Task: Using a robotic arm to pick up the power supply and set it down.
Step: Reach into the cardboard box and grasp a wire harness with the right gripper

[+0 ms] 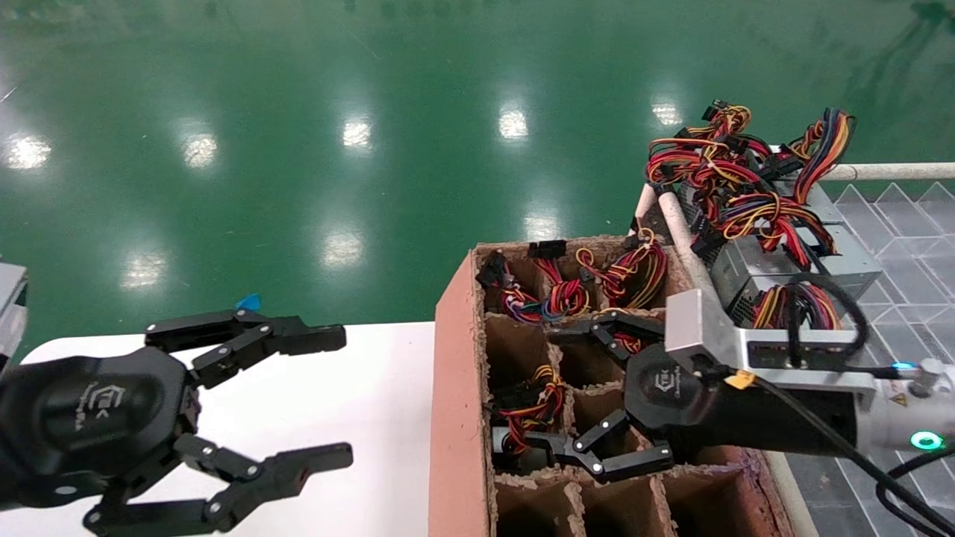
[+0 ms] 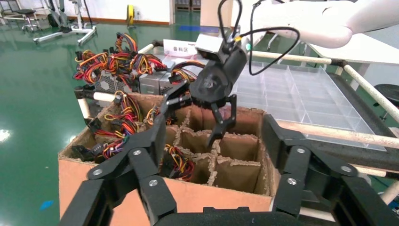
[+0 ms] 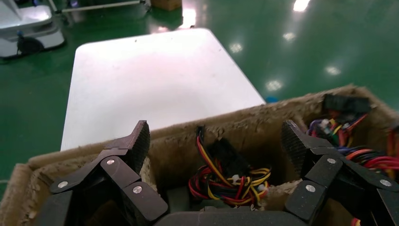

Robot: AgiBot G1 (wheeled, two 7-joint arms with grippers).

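Right gripper (image 1: 589,395) is over the cardboard divided box (image 1: 455,388), fingers spread wide and gripping nothing, straddling the middle compartments. Target looks like the power supply (image 3: 230,181) sunk in a cell against the box's left wall, right under the jaws in the right wrist view: only its red/yellow/black wire bundle (image 1: 531,406) and a black connector show, with a sliver of pale metal below that's probably the case. So orientation is mostly a guess: seems stood on end, long axis roughly vertical down the cell, wire end up; I can't tell which way the fan grille faces. Risks from here: fingers are opened wider than one cell, so a straight descent could land the tips on the divider walls or the outer wall and crush or snag the soft cardboard instead of reaching metal. If it closes high it grabs only wires, and the unit then hangs, swings or slips out on the lift. Loose loops could also hook on a divider edge, or tangle with the neighbour cell's harness, and drag the box along. More supplies are piled on the rack (image 1: 753,224) at the right, behind the arm's wrist, out of play. Left gripper (image 1: 246,418) hangs parked over the white table (image 1: 373,388), fingers apart, empty.
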